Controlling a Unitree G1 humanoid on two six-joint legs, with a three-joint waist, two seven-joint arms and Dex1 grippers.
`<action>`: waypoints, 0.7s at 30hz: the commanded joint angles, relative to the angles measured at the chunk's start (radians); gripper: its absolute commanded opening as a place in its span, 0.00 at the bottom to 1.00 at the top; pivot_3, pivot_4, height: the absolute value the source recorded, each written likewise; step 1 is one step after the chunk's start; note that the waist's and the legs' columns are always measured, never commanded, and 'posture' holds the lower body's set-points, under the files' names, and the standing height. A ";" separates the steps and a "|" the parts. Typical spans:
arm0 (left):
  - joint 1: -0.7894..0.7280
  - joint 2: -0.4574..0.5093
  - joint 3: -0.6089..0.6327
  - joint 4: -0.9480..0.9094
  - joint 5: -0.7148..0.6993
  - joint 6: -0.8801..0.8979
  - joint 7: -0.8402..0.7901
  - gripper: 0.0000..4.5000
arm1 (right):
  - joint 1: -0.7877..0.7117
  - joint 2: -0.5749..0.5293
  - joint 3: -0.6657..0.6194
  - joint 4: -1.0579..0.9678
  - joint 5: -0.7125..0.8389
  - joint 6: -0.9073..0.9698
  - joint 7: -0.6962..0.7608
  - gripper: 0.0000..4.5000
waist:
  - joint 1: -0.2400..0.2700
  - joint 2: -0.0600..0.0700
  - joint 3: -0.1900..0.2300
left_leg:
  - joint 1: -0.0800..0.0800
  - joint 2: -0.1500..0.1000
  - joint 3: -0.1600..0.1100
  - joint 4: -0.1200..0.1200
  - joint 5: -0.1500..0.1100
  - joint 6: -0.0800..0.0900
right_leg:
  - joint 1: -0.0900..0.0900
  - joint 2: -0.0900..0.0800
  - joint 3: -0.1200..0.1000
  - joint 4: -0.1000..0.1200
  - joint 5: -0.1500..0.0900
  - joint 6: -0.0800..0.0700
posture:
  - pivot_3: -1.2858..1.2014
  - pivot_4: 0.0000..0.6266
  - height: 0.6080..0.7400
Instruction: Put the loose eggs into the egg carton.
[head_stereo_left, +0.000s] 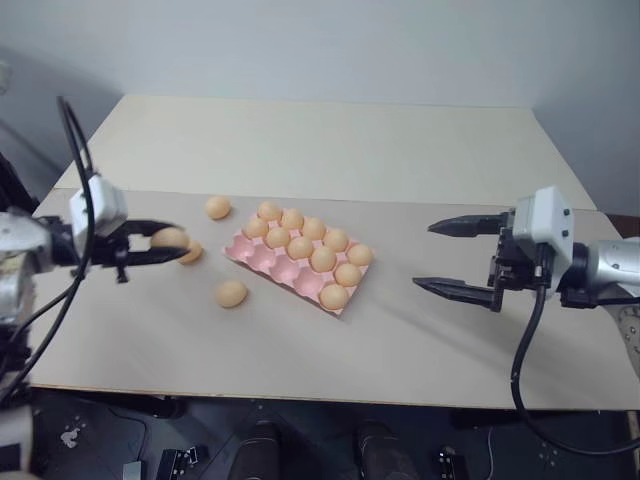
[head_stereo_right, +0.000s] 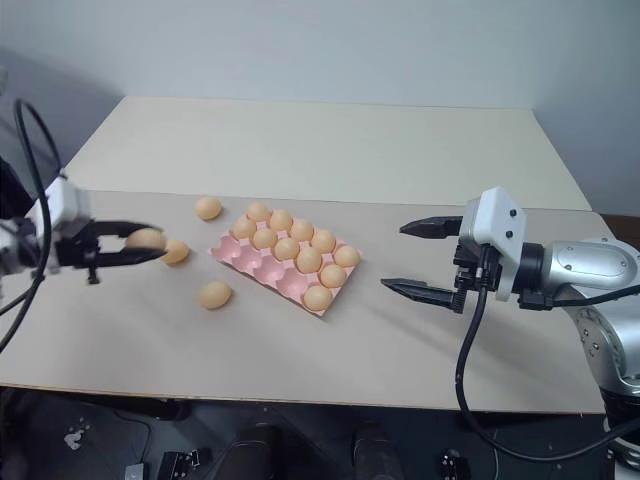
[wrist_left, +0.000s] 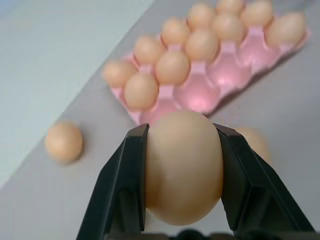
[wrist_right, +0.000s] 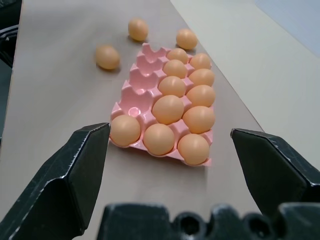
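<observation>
On the table (head_stereo_left: 420, 160), mid, sits the pink egg carton (head_stereo_left: 262, 258), 11 eggs in, 4 near cups bare. Left gripper (head_stereo_left: 172, 246) clamps one egg (head_stereo_left: 170, 237) above table; 3 loose eggs (head_stereo_left: 231, 293) lie nearby. Right gripper (head_stereo_left: 440, 257) spread wide, nothing in it.

Smooth matt eggs (wrist_right: 168, 109), glossy pink moulded carton (wrist_right: 134, 93), matt tabletop (head_stereo_left: 330, 150)

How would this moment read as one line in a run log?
left hand: shut on egg | right hand: open, empty | loose eggs on table: three | egg carton: four cups empty
</observation>
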 joint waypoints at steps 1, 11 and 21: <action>-0.094 -0.065 -0.058 0.078 0.059 -0.029 0.043 0.38 | -0.007 -0.003 -0.031 -0.025 0.006 -0.014 -0.012 1.00 | 0.001 0.000 0.000 | 0.000 0.000 0.000 0.000 0.000 0.000 | 0.000 0.000 0.000 0.000 0.000 0.000 | 0.52 0.24 1.00; -0.240 -0.184 -0.160 0.365 0.204 -0.164 0.084 0.38 | 0.023 -0.010 -0.065 -0.068 0.023 0.005 -0.044 1.00 | -0.018 0.000 0.000 | -0.003 0.000 -0.001 0.001 0.000 0.000 | -0.004 0.001 0.000 0.003 0.000 0.000 | 0.52 0.24 1.00; -0.224 -0.156 -0.138 0.356 0.191 -0.159 0.009 0.51 | 0.041 -0.004 -0.068 -0.079 0.033 0.003 -0.065 1.00 | -0.017 0.000 0.000 | -0.005 0.000 -0.001 0.001 0.000 0.000 | -0.006 0.000 0.000 0.003 0.000 0.000 | 0.52 0.24 1.00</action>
